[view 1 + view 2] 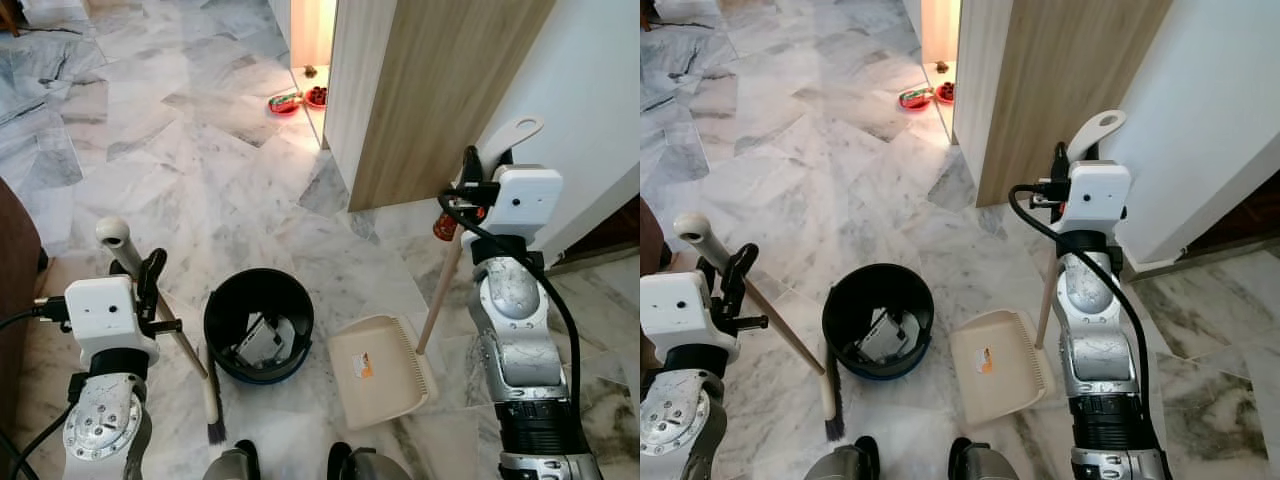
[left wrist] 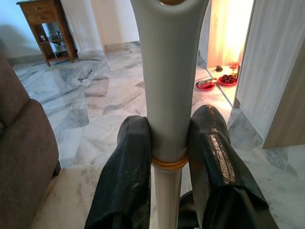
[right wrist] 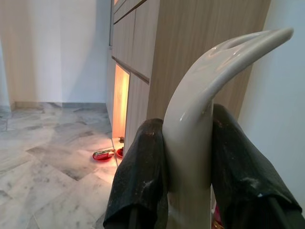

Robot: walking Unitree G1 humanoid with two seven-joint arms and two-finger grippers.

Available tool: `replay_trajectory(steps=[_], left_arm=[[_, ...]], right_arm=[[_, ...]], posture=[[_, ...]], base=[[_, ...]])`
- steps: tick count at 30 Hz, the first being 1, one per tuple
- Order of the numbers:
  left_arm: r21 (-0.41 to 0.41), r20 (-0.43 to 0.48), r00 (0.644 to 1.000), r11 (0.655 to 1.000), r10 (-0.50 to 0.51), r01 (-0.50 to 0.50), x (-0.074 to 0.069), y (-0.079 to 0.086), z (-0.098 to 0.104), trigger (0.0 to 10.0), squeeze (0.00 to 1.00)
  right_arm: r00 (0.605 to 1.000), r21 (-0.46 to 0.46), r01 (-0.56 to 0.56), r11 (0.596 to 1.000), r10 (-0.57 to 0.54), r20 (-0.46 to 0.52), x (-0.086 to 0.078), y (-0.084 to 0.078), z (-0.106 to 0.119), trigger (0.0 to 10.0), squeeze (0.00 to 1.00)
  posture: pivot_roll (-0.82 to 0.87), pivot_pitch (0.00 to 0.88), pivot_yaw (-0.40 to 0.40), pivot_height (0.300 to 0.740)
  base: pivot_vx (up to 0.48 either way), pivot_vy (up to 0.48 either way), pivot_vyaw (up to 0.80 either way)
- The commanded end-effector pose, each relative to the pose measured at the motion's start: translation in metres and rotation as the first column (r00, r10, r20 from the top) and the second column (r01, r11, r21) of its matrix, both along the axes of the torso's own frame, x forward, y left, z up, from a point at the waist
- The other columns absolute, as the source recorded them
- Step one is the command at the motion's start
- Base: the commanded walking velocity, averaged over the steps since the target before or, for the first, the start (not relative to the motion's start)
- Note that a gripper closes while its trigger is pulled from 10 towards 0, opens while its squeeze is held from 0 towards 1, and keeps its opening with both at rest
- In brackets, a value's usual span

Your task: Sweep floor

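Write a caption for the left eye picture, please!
Left gripper holds a broom, right gripper a dustpan, beside a black bin.

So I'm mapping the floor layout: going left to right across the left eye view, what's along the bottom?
Left gripper holding the broom → black bin → dustpan → right gripper.

Silver arms [image 1: 520, 330], white wrist boxes, black cables (scuffed, perhaps).

Grey-veined marble floor [image 1: 200, 150], wood-grain cabinet [image 1: 440, 90], white wall [image 1: 600, 90], brown sofa [image 2: 24, 157], wooden side table [image 2: 45, 24]
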State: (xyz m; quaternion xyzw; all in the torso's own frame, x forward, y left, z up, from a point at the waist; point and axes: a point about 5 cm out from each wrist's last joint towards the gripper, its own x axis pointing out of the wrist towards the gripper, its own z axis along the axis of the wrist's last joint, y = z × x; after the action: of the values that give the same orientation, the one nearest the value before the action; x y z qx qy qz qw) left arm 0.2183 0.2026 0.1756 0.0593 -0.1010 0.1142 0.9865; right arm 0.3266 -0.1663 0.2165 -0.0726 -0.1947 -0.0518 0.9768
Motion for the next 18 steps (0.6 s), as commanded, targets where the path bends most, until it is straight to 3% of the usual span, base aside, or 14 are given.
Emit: replay_trajectory(steps=[1,8,18], left_arm=[[0.019,0.029,1.000,1.000,-0.010,0.009,0.000,-0.003,0.005,10.0,0.00],[0.021,0.038,0.999,1.000,-0.001,0.000,0.001,0.001,0.004,10.0,0.00],[0.016,0.028,0.999,1.000,-0.020,0.020,0.006,0.004,0.003,10.0,0.00]], right_arm=[[0.999,0.002,-0.006,1.000,0.006,0.039,-0.002,-0.001,0.006,10.0,0.00],[0.999,0.006,-0.028,1.000,0.027,0.032,-0.001,0.006,0.005,10.0,0.00],[0.998,0.018,-0.037,0.999,0.036,0.044,-0.003,0.013,0.007,10.0,0.00]], posture=[[-0.01,0.194,-0.064,0.740],[-0.07,0.176,-0.079,0.740],[-0.15,0.171,-0.041,0.740]], base=[[0.000,0.000,0.00],[0.000,0.000,0.00],[0.000,0.000,0.00]])
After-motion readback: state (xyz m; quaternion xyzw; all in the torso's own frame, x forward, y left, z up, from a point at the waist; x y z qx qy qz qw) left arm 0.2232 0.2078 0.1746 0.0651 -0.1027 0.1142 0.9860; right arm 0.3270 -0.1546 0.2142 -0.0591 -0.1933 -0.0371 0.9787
